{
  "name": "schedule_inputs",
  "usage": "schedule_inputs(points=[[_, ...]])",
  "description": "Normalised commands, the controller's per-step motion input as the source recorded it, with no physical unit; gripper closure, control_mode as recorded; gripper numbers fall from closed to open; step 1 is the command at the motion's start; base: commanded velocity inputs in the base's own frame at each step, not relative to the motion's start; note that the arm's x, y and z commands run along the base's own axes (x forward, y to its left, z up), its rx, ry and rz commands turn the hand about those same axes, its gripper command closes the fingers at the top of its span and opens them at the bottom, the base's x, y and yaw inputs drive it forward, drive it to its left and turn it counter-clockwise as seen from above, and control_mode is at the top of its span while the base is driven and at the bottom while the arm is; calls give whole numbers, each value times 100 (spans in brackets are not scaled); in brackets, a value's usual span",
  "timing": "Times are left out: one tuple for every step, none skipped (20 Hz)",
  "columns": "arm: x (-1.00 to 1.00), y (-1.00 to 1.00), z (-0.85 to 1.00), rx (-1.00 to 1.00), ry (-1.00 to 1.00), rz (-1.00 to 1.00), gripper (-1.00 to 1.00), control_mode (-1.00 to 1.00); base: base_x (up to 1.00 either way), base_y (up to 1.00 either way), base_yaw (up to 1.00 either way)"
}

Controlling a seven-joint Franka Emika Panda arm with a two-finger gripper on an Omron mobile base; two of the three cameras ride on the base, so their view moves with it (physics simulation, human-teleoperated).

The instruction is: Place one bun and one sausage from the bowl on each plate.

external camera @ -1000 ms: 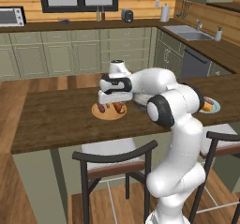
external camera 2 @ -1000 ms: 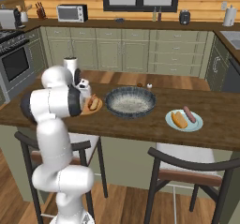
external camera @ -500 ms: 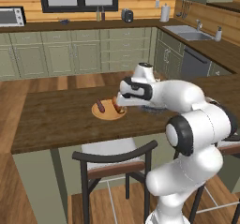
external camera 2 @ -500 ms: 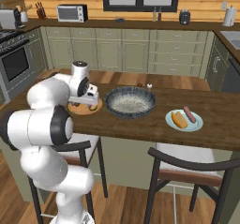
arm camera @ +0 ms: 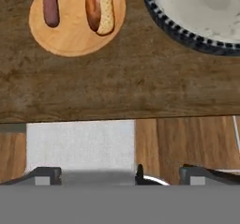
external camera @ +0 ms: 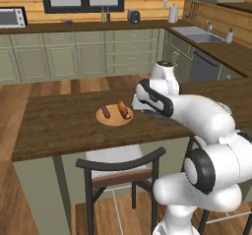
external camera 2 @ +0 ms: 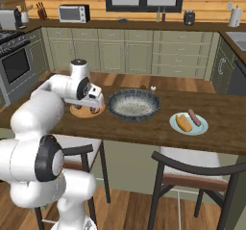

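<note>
The white arm bends low over the dark wooden counter (external camera 2: pixel 226 113), its two-finger gripper (arm camera: pixel 119 174) spread wide and empty above the near edge. The round tan wooden plate (arm camera: pixel 75 33) carries a sausage (arm camera: pixel 49 5) and bun (arm camera: pixel 99 7). Beside it sits the wide dark grey-blue speckled bowl (external camera 2: pixel 133 105); the pale blue-green plate (external camera 2: pixel 189 124) beyond holds another pair.

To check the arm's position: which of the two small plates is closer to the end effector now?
The tan round wooden plate, beside the end effector left of the dark patterned bowl. The pale blue-green plate lies beyond that bowl.
</note>
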Motion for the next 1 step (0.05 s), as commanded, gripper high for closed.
schedule_inputs(points=[[-50,-65,9,-10,0,-5,-100,-100,0,0,0]])
